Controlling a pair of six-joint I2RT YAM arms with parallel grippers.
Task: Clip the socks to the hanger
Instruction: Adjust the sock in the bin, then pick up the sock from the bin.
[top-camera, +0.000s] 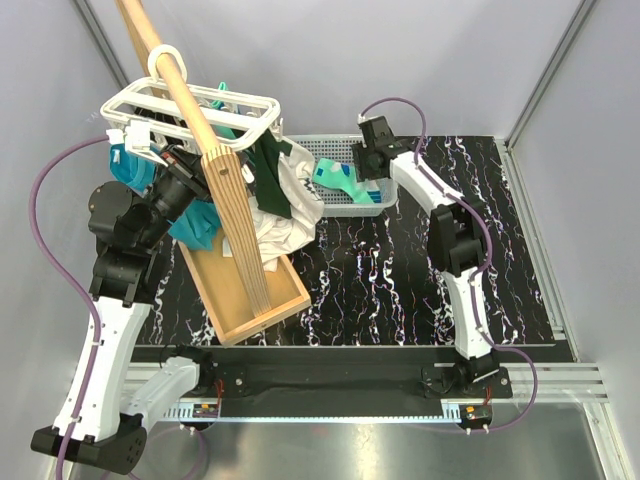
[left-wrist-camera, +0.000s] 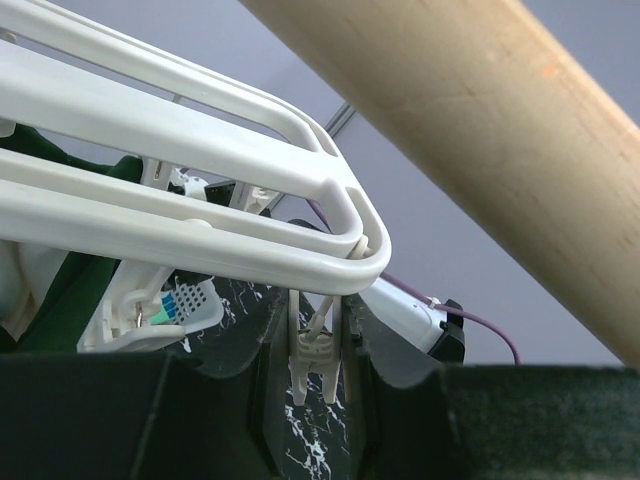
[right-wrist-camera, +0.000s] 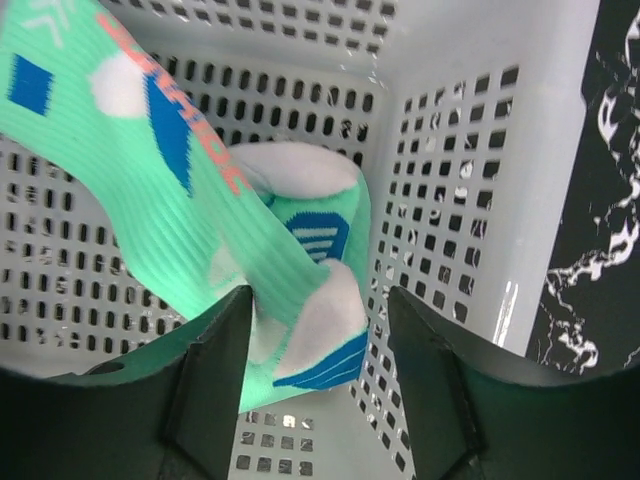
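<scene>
The white hanger (top-camera: 190, 108) hangs on the wooden pole at the far left. My left gripper (top-camera: 168, 158) reaches up under its near edge. In the left wrist view the gripper (left-wrist-camera: 318, 330) has its fingers pressed against both sides of one white clip (left-wrist-camera: 318, 360) under the frame's corner (left-wrist-camera: 340, 250). A mint green sock (top-camera: 340, 180) with blue and white patches lies in the grey mesh basket (top-camera: 385, 205). My right gripper (top-camera: 362, 165) hovers over it. In the right wrist view it (right-wrist-camera: 320, 300) is open, its jaws astride the sock's (right-wrist-camera: 200, 230) end without gripping it.
The slanting wooden pole (top-camera: 170, 70) and slatted stand with tray (top-camera: 250, 290) stand left of centre. A teal cloth (top-camera: 195, 225), a dark green garment (top-camera: 270, 165) and white fabric (top-camera: 285, 225) hang below the hanger. The basket wall (right-wrist-camera: 450, 150) is close to the right jaw.
</scene>
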